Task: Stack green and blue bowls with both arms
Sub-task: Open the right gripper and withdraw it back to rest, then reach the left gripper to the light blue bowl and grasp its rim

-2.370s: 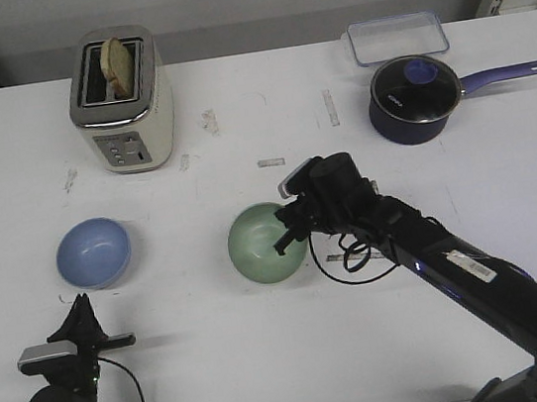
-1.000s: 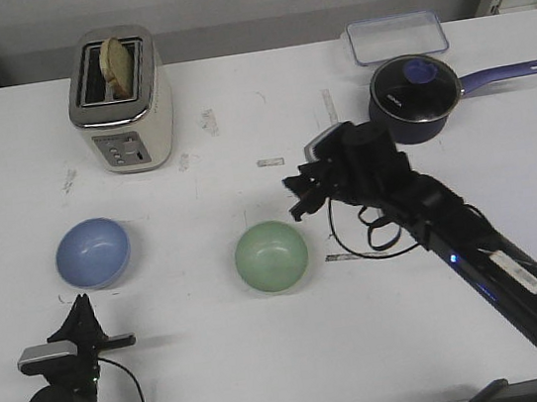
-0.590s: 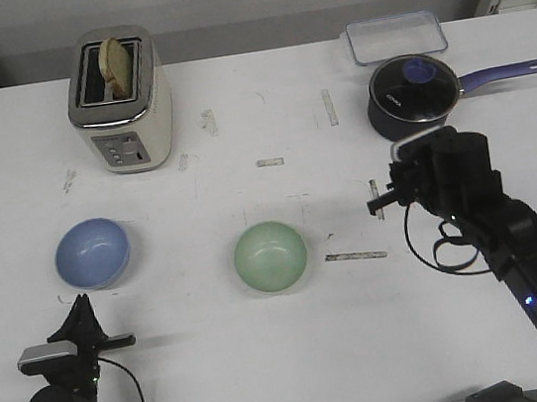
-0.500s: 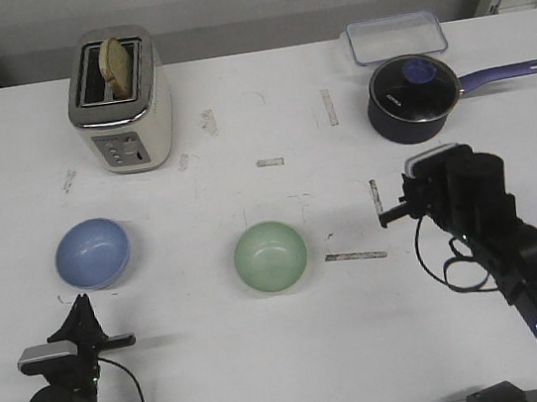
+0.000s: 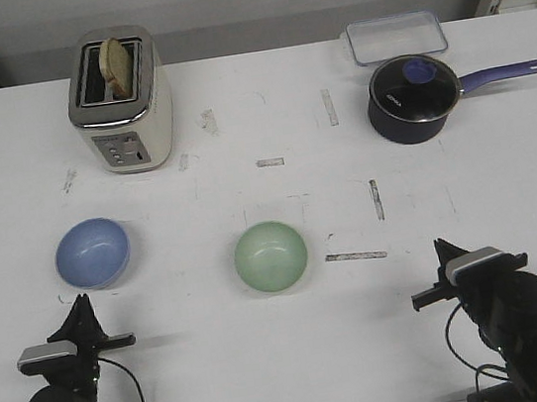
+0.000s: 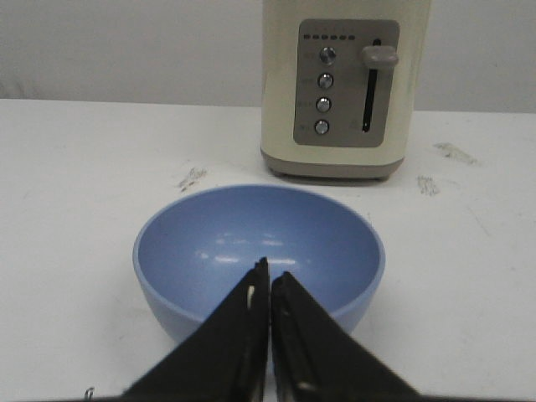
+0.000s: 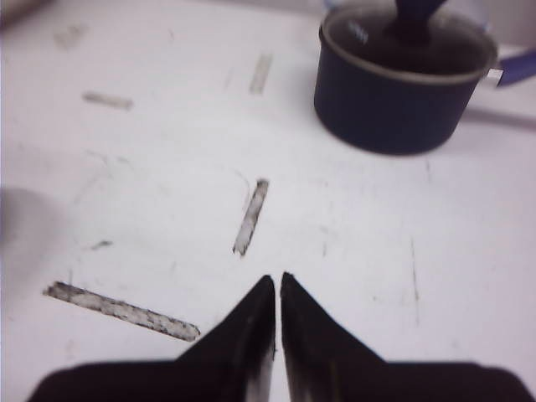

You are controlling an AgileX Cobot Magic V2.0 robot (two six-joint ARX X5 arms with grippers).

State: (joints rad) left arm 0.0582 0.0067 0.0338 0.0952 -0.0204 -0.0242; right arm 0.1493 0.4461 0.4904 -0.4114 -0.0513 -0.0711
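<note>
The green bowl (image 5: 271,256) sits upright near the middle of the white surface (image 5: 271,361), slightly toward the front edge. The blue bowl (image 5: 93,253) sits upright well apart from it, toward the left edge, with nothing inside either one.

The left gripper (image 5: 82,312) rests near the front-left corner, just in front of the blue bowl. In the left wrist view its fingers (image 6: 243,335) are pressed together, tip against tip, holding nothing, with the blue bowl (image 6: 260,251) directly ahead of them and the toaster (image 6: 345,84) standing beyond it.

The right gripper (image 5: 443,254) is low near the front-right corner, well apart from the green bowl. Its fingers (image 7: 247,322) are also closed to a thin slit, gripping nothing, and point over bare surface marked with worn tape strips (image 7: 251,216).

Toward the back-left corner stands the cream toaster (image 5: 121,99) with a slice of bread (image 5: 116,62) upright in its slot. Near the back-right corner sits a dark saucepan (image 5: 414,98) with a glass lid and a purple handle pointing to the right edge. Just behind it lies a clear rectangular container (image 5: 396,36).
</note>
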